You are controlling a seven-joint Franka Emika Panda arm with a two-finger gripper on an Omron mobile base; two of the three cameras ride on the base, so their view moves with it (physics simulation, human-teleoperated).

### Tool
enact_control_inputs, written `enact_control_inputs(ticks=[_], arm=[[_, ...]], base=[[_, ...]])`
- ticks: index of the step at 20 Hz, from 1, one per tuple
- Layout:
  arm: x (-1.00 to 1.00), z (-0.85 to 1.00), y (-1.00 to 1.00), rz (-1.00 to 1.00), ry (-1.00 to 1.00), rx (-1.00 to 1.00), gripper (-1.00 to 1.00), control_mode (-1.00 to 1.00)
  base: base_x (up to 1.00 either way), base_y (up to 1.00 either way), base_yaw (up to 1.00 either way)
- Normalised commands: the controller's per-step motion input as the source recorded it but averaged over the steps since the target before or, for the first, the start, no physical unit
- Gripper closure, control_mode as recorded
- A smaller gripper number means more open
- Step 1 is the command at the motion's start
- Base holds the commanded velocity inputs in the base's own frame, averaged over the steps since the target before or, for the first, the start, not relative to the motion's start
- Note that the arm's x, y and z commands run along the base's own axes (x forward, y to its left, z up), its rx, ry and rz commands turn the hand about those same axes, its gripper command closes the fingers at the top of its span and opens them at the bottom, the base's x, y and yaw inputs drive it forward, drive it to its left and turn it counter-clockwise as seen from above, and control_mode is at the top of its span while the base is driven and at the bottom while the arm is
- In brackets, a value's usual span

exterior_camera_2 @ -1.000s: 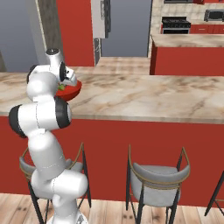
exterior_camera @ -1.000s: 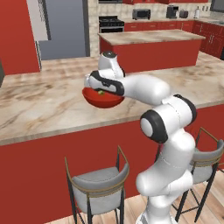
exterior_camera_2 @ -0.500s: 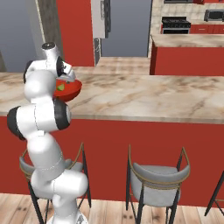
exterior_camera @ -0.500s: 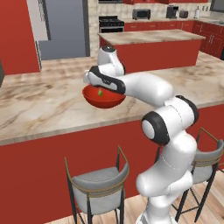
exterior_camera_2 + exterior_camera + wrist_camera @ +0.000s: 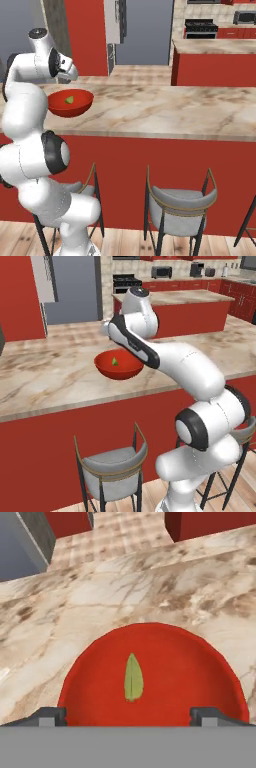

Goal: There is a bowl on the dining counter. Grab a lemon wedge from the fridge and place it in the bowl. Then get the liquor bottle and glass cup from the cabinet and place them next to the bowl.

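**Wedge in bowl, hand above and empty**

The lemon wedge (image 5: pixel 133 678) is seen lying on the floor of the red bowl (image 5: pixel 200 672), near its middle. The bowl is set on the marbled dining counter (image 5: pixel 150 592). The gripper (image 5: pixel 128 714) is held above the bowl's near rim, looking down into it; its fingertips (image 5: pixel 50 716) are spread wide apart and nothing is held between them. The wedge is clear of both tips.

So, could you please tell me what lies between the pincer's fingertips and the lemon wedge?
Nothing but bare red bowl floor: in the hand view the lemon wedge lies loose beyond the open pincer.
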Motion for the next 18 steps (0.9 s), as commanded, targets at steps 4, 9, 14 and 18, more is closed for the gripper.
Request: enact_control_inputs(ticks=[4,9,14,18], arm=[[-1.0,0.64,-0.52,0.0,0.07,0.0,-1.0,-1.0],[-1.0,0.16,-0.63,0.0,0.11,-0.08,-1.0,-1.0],[-1.0,-0.26,-0.55,0.0,0.19,-0.2,-1.0,-1.0],[-1.0,-0.73,-0.41,0.01,0.25,-0.16,-1.0,-1.0]], base=[[0.0,0.0,0.0],[0.0,0.0,0.0],[0.0,0.0,0.0],[0.0,0.0,0.0]])
